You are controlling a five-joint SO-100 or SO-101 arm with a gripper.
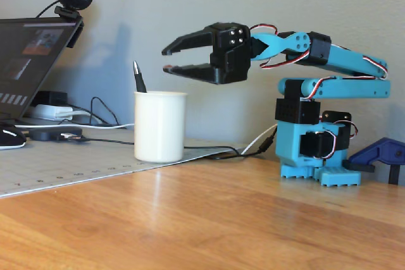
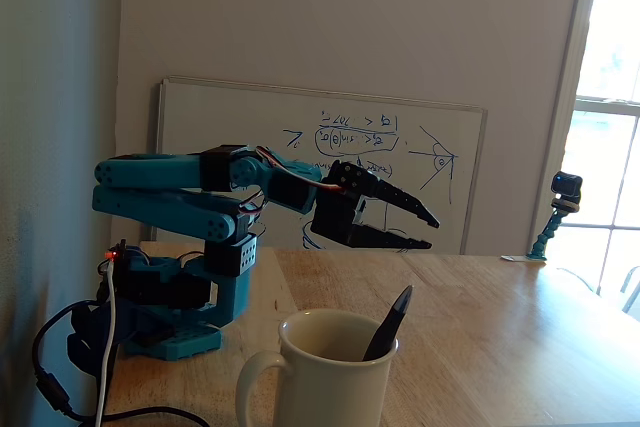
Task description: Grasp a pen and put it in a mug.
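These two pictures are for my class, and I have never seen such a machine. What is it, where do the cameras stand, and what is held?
It is a small blue and black robot arm clamped to a wooden table. One fixed view looks from the side, the other from the opposite side, across the mug. Its black two-finger gripper hangs open in the air and holds nothing. A dark pen already stands tilted inside the cream ceramic mug. Behind, a whiteboard leans against the wall.

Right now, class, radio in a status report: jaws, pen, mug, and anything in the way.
Gripper open, empty, raised beside the mug. Pen already in mug, leaning on the rim. Cable on the table behind mug; nothing blocking the arm.
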